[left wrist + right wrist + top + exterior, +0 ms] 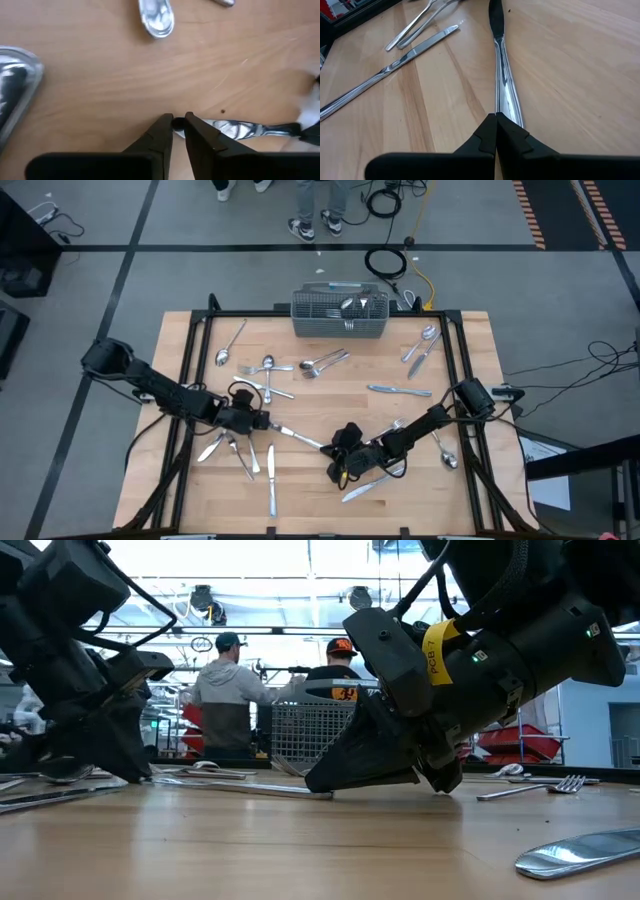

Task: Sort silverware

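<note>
High view: both pincers low at mid-tabletop [180,500]
Left pincer [268,423] nearly together beside knife [298,437]; right pincer [330,448] together at its handle end

Grey floor [90,270], black cables [385,262], two people [228,690]

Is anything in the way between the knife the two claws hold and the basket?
Yes. The knife lies between the left gripper and right gripper. Toward the basket lie spoons and a fork; lifting clears them.
</note>
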Available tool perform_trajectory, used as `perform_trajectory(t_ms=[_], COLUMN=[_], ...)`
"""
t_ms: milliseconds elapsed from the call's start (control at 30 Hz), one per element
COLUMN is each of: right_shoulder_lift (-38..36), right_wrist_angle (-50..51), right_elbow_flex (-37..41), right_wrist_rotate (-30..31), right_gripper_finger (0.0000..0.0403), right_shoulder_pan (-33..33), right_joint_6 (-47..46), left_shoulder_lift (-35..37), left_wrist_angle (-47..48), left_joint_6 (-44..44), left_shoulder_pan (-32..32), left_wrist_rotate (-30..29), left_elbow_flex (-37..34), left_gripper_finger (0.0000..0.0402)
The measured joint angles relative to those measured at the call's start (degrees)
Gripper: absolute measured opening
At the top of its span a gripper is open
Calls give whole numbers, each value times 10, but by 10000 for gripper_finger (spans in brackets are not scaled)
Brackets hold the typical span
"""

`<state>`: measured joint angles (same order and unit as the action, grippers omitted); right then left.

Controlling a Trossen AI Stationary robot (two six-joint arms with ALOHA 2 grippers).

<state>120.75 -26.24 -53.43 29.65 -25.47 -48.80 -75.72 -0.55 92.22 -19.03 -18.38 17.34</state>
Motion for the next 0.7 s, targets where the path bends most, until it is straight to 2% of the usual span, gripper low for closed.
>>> perform_trajectory(t_ms=[100, 333, 400, 533, 700], right_shoulder_lift=[0, 0, 0, 0, 0], right_wrist_angle=[0, 0, 0, 0, 0], right_elbow_flex=[0, 0, 0, 0, 0], right_wrist_rotate=[0, -1, -2, -6, -8], right_gripper_finger=[0, 0, 0, 0, 0], right_shoulder_pan=[0, 0, 0, -1, -1], right_joint_6=[0, 2, 4, 4, 4], left_shoulder_lift=[-1, 0, 0, -1, -1], left_wrist_angle=[-35, -42, -43, -44, -46], left_joint_6=[-5, -13, -17, -28, -29], left_shoulder_pan=[0, 0, 0, 0, 0], left_wrist_rotate=[1, 12, 14, 18, 17], left_elbow_flex=[-14, -16, -16, -17, -17], left_gripper_finger=[59, 58, 50, 10, 5])
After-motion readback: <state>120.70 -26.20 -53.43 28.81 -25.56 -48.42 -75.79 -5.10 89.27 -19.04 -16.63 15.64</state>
